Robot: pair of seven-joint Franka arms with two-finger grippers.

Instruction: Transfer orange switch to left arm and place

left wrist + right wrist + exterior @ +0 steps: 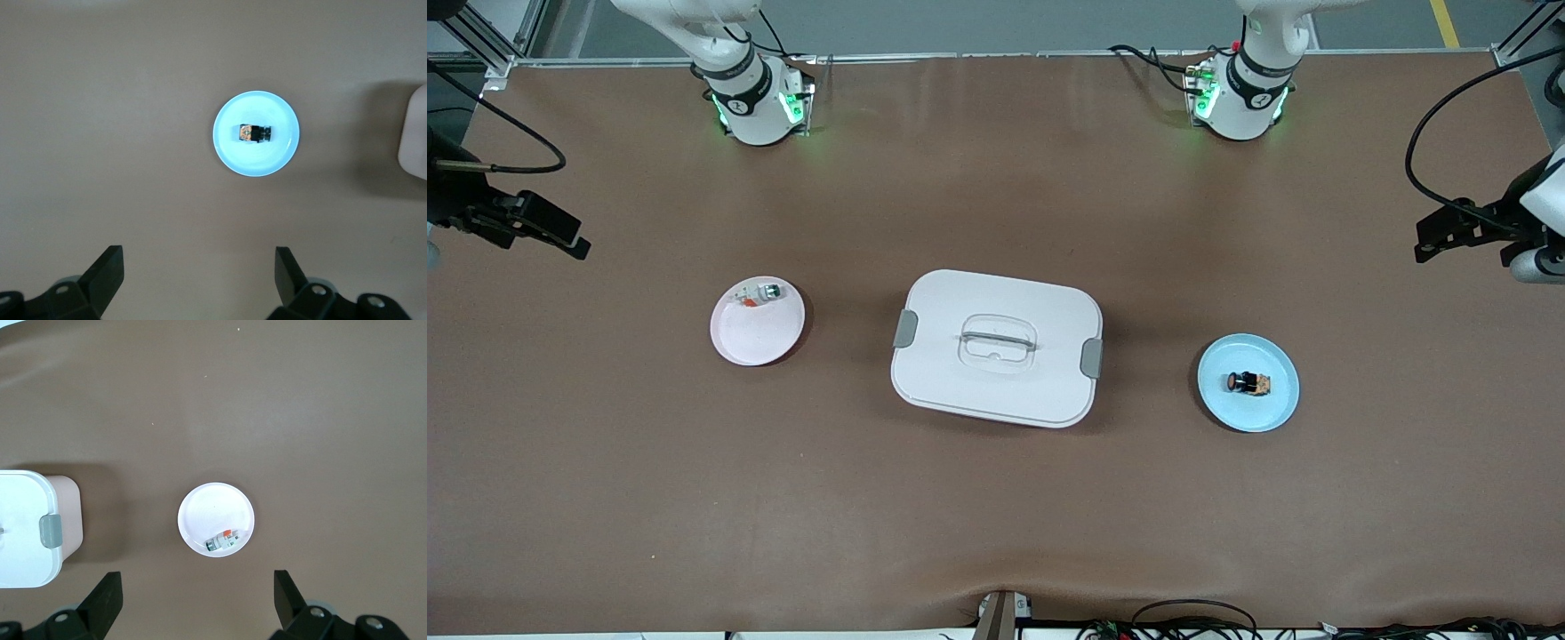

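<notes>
- The right end effector (560, 233) hangs over the bare bench (996, 533) at the right arm's end, out past the pink plate, with nothing in it. In its own wrist view the right end effector (197, 597) shows two black fingers (107, 597) spread wide apart.
- The pink plate (757, 321) lies flat on the bench toward the right arm's end. A whitish switch with a green tip (761, 294) lies on its side in the plate, close to the rim that is farther from the front camera.
- The box (997, 348) sits at the middle of the bench, between the two plates and well apart from both. Its white lid is on, a grey clip (904, 328) shows at each short side, and a clear recessed handle (998, 341) sits in the lid's middle.
- The blue plate (1248, 383) lies flat toward the left arm's end, a little nearer to the front camera than the pink plate.
- The orange switch (1249, 383) lies on its side near the middle of the blue plate, touched by neither arm.
- The left end effector (1449, 233) hangs over the bench at the left arm's end, out past the blue plate, and carries nothing. The wrist view shows the left end effector (200, 273) with its fingers (108, 273) wide open, the blue plate and orange switch in sight between them.
</notes>
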